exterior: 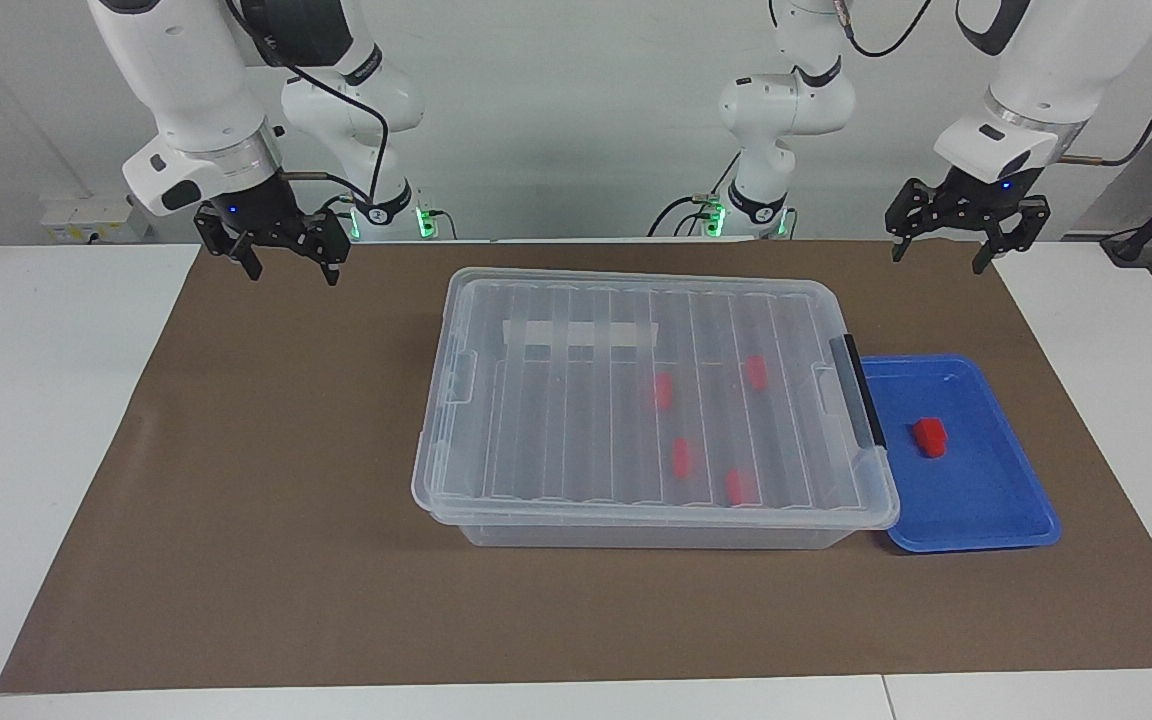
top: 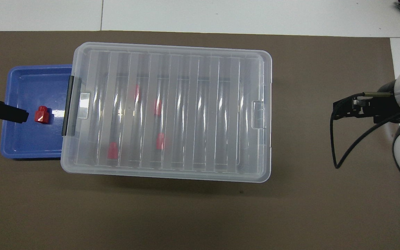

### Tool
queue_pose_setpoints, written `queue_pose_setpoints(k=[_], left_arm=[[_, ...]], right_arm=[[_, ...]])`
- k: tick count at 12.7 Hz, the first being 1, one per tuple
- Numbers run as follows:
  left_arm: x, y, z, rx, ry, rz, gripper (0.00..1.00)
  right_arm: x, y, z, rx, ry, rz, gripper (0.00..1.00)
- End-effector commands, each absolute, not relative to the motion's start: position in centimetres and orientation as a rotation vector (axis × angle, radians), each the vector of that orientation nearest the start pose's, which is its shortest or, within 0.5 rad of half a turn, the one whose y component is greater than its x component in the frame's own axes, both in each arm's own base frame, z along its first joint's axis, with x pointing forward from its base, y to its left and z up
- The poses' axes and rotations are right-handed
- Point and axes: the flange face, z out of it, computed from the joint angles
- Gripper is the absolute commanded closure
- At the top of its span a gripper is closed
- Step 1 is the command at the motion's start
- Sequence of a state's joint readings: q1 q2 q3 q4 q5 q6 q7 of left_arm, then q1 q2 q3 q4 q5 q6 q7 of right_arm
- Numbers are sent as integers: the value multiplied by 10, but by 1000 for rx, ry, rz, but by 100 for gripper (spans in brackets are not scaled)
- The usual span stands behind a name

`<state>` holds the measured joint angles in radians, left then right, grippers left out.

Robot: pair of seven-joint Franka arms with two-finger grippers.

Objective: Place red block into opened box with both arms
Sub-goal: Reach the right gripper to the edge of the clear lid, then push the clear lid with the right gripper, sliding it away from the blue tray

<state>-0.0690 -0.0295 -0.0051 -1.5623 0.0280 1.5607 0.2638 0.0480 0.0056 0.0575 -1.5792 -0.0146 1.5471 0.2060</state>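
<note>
The right end effector (exterior: 286, 255), upper left of the facing frame, is held spread and empty. At centre, the box (exterior: 636, 400) is seen lidded. Centre right, the red block (exterior: 930, 437) lies in the blue tray (exterior: 996, 510). The left end effector (exterior: 956, 235), upper right, is spread. Lid opening is judged the next step.

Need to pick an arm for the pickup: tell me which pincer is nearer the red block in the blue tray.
Left. The left pincer hangs open at the tray's end of the table, near the red block; the right pincer hangs open past the box.
</note>
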Motion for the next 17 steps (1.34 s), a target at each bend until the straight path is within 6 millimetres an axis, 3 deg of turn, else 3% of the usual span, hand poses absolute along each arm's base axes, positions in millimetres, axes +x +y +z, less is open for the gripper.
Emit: queue_pose_setpoints(k=[1, 4, 6, 9, 13, 17], left_arm=[[534, -33, 647, -3051, 525, -31, 0], [535, -33, 646, -3051, 525, -29, 0], [534, -33, 647, -3051, 525, -31, 0], [535, -33, 646, -3051, 525, -33, 0], [534, -33, 647, -3051, 525, -31, 0], [534, -32, 646, -3051, 525, -26, 0]], right_arm=[[543, 60, 616, -3171, 182, 30, 0], [548, 60, 613, -3161, 176, -16, 0], [553, 68, 591, -3143, 184, -36, 0], [552, 106, 563, -3130, 291, -44, 0], [552, 140, 524, -3099, 317, -142, 0], [545, 170, 485, -3090, 234, -171, 0]])
